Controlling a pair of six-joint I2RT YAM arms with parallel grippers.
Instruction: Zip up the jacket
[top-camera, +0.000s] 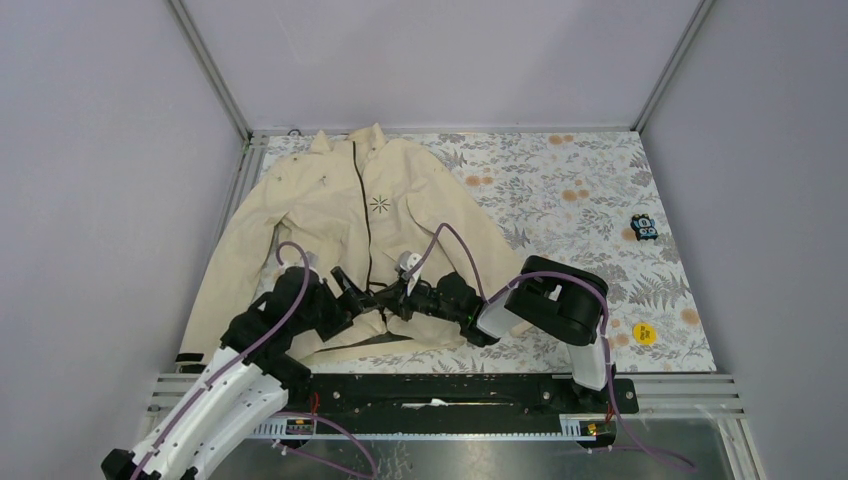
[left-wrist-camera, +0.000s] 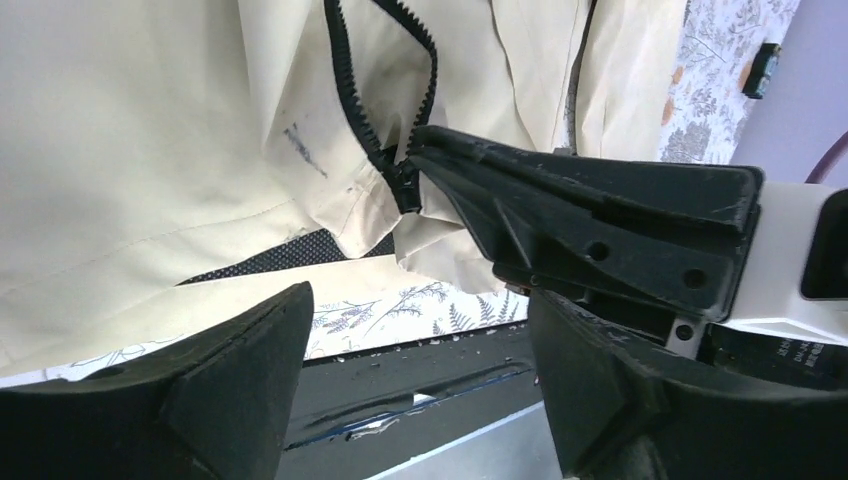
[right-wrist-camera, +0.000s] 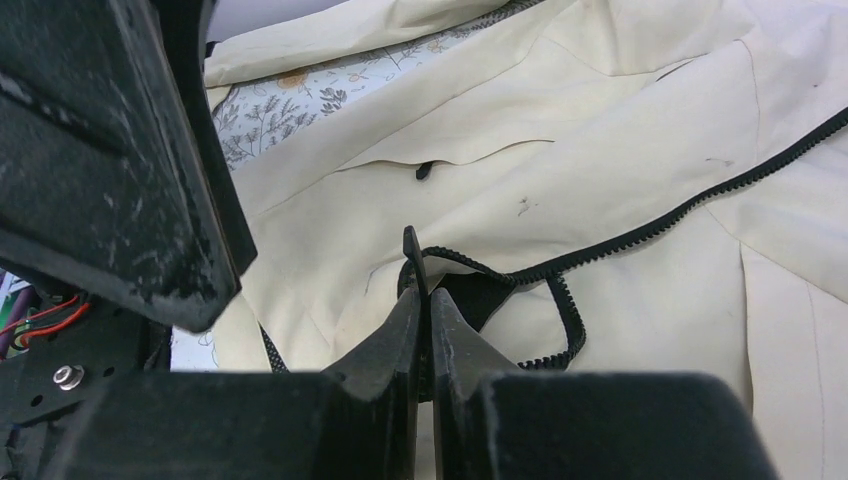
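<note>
The cream jacket (top-camera: 330, 210) lies flat on the floral cloth, collar at the far side, with its dark zipper (top-camera: 362, 200) running down the front. Both grippers meet at the hem. My right gripper (right-wrist-camera: 421, 300) is shut on the thin dark zipper pull (right-wrist-camera: 411, 250); above it the two rows of teeth (right-wrist-camera: 560, 300) bow apart in a loop. It also shows in the left wrist view, its tip at the slider (left-wrist-camera: 405, 185). My left gripper (left-wrist-camera: 418, 330) is open, with nothing between its fingers, just left of the slider over the hem. In the top view, the left gripper (top-camera: 350, 293) and right gripper (top-camera: 397, 295) nearly touch.
A small black and blue object (top-camera: 643, 228) and a yellow round sticker (top-camera: 645, 333) lie on the cloth at the right. A black rail (top-camera: 450, 390) runs along the near table edge, just below the hem. Grey walls close in the left, far and right sides.
</note>
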